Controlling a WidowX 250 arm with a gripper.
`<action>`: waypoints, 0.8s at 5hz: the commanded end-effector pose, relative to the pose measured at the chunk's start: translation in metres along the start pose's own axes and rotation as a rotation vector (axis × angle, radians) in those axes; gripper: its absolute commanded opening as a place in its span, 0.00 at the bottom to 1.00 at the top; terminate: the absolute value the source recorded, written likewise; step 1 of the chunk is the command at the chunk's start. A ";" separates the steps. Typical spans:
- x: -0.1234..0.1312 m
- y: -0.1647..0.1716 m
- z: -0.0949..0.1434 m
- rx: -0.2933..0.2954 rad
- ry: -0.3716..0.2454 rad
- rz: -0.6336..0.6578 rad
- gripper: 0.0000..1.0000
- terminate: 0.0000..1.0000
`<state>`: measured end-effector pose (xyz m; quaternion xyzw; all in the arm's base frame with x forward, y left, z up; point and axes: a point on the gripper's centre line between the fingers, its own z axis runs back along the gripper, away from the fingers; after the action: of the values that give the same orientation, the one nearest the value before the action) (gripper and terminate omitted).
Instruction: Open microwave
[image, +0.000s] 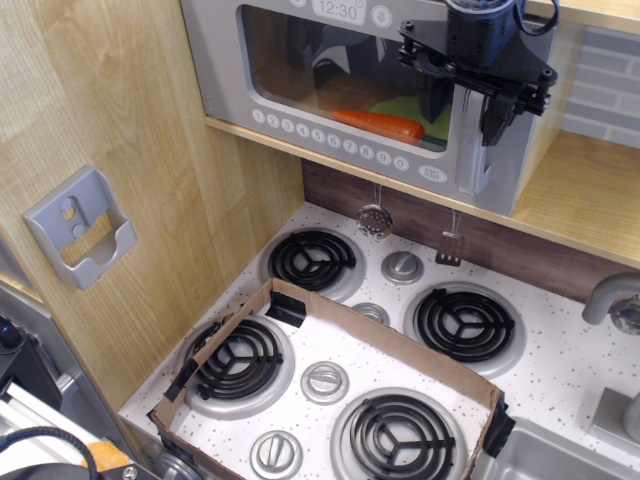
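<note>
The grey toy microwave (300, 60) sits on a wooden shelf at the top of the view, its clear window door shut. The clock display (338, 10) reads 12:30 and a row of white number buttons (330, 140) runs under the window. An orange carrot (378, 124) lies inside. The silver vertical handle (470, 165) is at the door's right side. My black gripper (463, 110) is open in front of the handle's upper part, one finger on each side of it. Whether the fingers touch the handle is unclear.
Below is a white speckled stove top (560, 370) with several black coil burners and a brown cardboard frame (385, 340) lying across it. A small ladle (374, 216) and spatula (451, 245) hang on the back wall. A grey wall bracket (80, 226) is at the left, a faucet (612, 300) at the right.
</note>
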<state>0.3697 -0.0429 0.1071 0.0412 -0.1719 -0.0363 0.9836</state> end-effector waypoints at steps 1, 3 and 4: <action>0.001 -0.011 0.020 0.021 -0.043 0.045 0.00 0.00; -0.031 -0.013 0.022 0.013 0.004 0.100 0.00 0.00; -0.039 -0.016 0.023 0.032 0.042 0.132 1.00 0.00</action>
<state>0.3198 -0.0553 0.0969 0.0511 -0.1303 0.0354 0.9895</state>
